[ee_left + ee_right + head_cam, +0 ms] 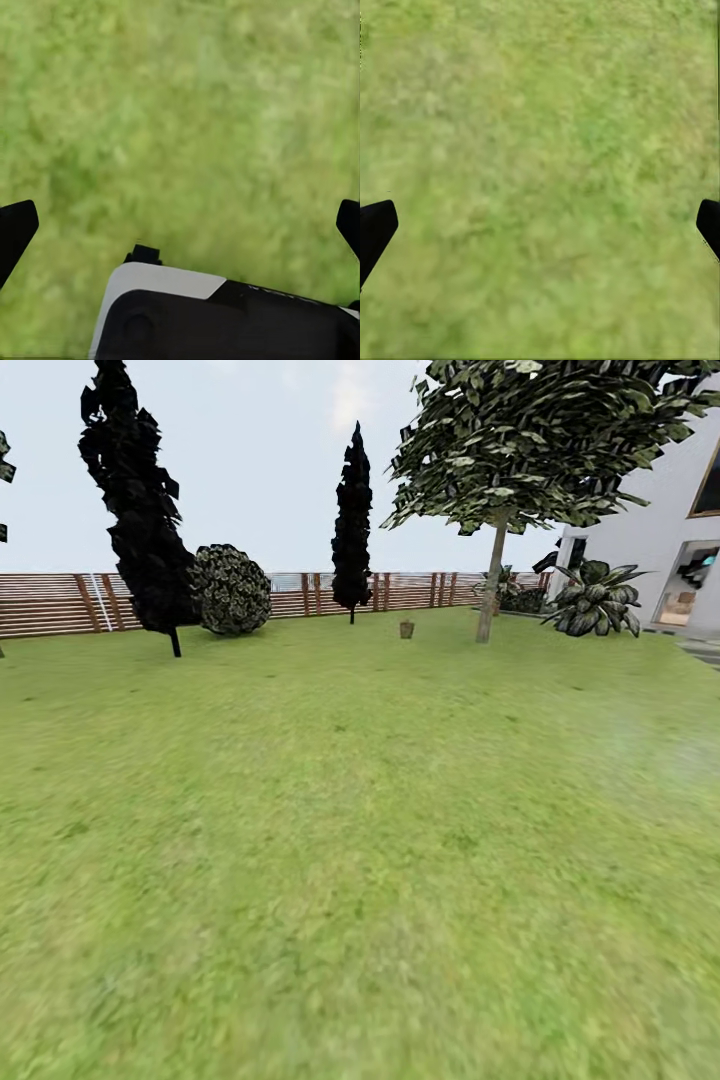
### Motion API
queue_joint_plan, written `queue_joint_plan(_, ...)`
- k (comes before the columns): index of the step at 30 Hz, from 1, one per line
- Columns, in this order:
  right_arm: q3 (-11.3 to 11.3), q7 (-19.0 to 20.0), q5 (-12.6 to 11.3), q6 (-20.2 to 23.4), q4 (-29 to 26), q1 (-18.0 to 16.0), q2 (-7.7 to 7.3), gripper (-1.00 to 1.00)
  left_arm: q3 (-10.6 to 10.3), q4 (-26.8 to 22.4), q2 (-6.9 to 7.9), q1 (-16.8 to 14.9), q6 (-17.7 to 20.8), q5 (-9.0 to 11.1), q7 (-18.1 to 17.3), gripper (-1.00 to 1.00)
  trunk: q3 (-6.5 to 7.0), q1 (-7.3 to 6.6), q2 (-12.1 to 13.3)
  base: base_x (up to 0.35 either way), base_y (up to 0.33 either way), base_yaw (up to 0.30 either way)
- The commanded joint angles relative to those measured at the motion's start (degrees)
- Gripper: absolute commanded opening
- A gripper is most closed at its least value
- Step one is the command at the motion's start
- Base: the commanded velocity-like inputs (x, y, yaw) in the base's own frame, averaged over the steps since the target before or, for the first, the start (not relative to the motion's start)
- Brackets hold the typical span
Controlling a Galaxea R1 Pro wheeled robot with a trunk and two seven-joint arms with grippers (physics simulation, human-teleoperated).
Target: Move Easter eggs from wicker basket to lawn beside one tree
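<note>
Head view: wicker basket (406, 628) sits far off on the lawn (350, 840) toward the fence edge, beside the tree (490, 585). Eggs too small to tell. My left claw (180, 225) & right claw (540, 225) hang spread, empty, since I'm prob. in transit

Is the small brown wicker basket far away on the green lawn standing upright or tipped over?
Upright, as far as can be seen: the small brown wicker basket stands taller than wide on the green lawn. It is too small to show eggs.

A brown slatted fence (60, 605) crosses the upper left under pale sky, with two dark cypresses (140, 510), a round shrub (232, 590), and a white house (660, 530) at upper right.
</note>
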Motion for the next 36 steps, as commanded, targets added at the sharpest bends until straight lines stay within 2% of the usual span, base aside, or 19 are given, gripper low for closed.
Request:
queue_joint_plan(1, -0.09, -0.03, 0.05, -1.95, 1.18, -0.12, -0.04, 1.00, 0.04, 0.49, -0.05, -0.06, -0.28, 0.54, 0.03, 1.00, -0.11, 0.06, -0.10, 0.324, 0.000, 0.000)
queue_joint_plan(6, -0.09, -0.07, -0.01, -3.71, 2.10, -0.17, -0.87, 1.00, 0.07, 0.97, 0.07, -0.07, -0.41, 0.66, 0.05, 1.00, -0.11, 0.06, -0.10, 0.324, 0.000, 0.000)
queue_joint_plan(14, -0.16, -0.08, -0.13, -4.20, 2.24, -0.17, -2.29, 1.00, 0.16, 2.04, -0.31, -0.08, -0.89, 0.76, 0.08, 1.00, -0.11, 0.06, -0.10, 0.325, 0.000, 0.000)
queue_joint_plan(28, -0.26, -0.08, -0.41, -5.72, 2.33, -0.18, -2.69, 1.00, 0.24, 2.69, -0.81, -0.06, -1.26, 0.76, 0.12, 1.00, -0.11, 0.06, -0.10, 0.325, 0.000, 0.000)
queue_joint_plan(36, -0.26, -0.07, -0.33, -5.83, 2.29, -0.17, -3.42, 1.00, 0.19, 2.70, -1.03, -0.05, -3.04, 0.65, 0.12, 1.00, -0.11, 0.06, -0.10, 0.325, 0.000, 0.000)
